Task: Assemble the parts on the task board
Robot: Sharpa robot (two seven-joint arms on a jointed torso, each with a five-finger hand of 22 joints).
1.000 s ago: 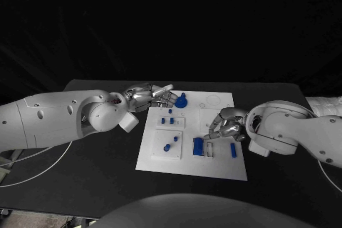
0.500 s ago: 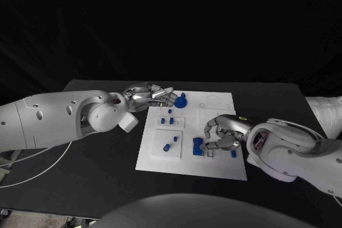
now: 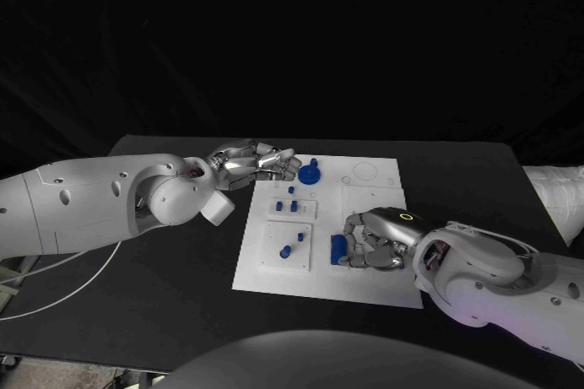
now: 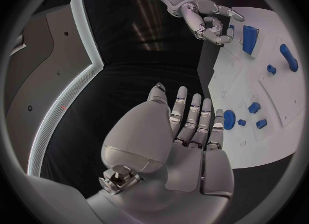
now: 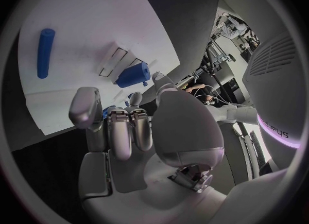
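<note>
Blue, stiff and likely light, the block (image 3: 337, 249) lies on the task board (image 3: 270, 276) just beside the right hand (image 3: 371, 246), whose curled fingers hold nothing visible. Grip its long sides. Left hand (image 3: 256, 163) hovers part open, holding nothing, at the board's far corner.

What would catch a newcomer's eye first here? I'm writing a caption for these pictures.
The white task board stands out against the black table, dotted with small blue parts. The right hand is low over the board's near right area, fingers curled beside a blue block. The left hand hovers at the board's far left corner, next to a round blue part.
</note>
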